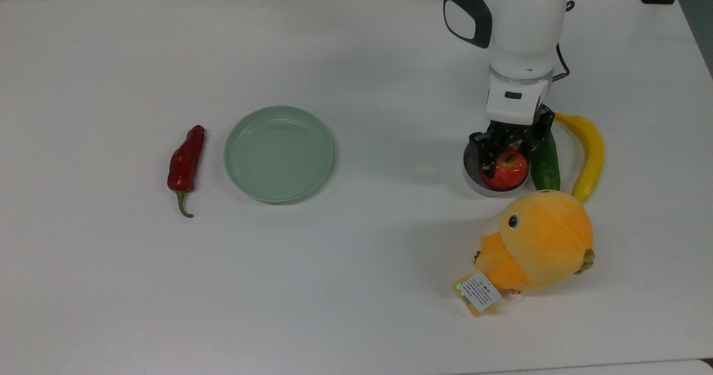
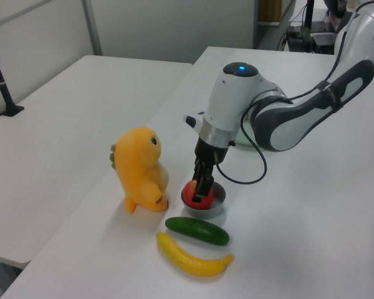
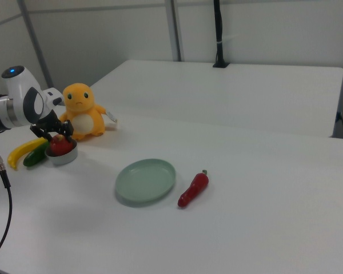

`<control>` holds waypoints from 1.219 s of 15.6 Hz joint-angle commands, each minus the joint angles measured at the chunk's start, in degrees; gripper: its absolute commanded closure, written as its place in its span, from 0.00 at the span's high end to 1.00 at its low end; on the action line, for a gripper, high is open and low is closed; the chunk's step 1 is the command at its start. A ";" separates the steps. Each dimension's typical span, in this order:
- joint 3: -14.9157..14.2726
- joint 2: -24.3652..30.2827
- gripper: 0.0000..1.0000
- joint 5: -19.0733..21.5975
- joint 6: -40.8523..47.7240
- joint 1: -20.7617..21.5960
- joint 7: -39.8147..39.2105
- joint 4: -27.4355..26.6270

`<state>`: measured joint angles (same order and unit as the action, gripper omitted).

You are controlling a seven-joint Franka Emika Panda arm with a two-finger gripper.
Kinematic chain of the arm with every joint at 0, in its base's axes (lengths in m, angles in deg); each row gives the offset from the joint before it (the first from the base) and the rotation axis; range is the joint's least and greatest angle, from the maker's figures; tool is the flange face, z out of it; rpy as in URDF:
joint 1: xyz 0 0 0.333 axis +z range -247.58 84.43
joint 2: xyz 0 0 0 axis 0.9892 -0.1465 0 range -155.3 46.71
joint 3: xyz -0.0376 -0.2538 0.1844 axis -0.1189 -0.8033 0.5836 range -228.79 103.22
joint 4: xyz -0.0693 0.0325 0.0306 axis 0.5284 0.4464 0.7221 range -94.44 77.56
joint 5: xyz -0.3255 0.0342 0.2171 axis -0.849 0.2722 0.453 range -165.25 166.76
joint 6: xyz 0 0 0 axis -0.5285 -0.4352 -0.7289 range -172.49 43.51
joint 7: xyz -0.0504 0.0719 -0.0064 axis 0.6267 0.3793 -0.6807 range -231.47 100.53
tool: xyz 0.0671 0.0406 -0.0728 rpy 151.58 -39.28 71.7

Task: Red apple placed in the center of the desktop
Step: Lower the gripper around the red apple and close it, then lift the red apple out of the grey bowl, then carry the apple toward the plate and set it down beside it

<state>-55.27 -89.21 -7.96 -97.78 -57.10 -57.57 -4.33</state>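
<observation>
No lettering, brand, number or sign can be read anywhere I look. The one printed item is a small white hang tag on the orange plush toy sitting upright on my worktop; in the top view it carries several dark lines of print and a small symbol, all too fine to make out.
</observation>
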 commanded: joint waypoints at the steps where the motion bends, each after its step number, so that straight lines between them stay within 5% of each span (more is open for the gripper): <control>1: 2.32 4.93 0.20 -2.36 0.36 -1.54 1.77 -2.25; 9: 1.64 14.95 0.21 -1.66 1.33 -5.14 1.77 -10.69; 15: -5.65 20.58 0.21 -1.57 8.98 -2.77 0.01 -17.19; 19: -6.89 21.38 0.21 -1.57 9.94 -3.12 -0.60 -20.27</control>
<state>-60.38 -70.58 -8.83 -89.05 -61.47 -57.48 -19.91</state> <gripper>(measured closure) 0.282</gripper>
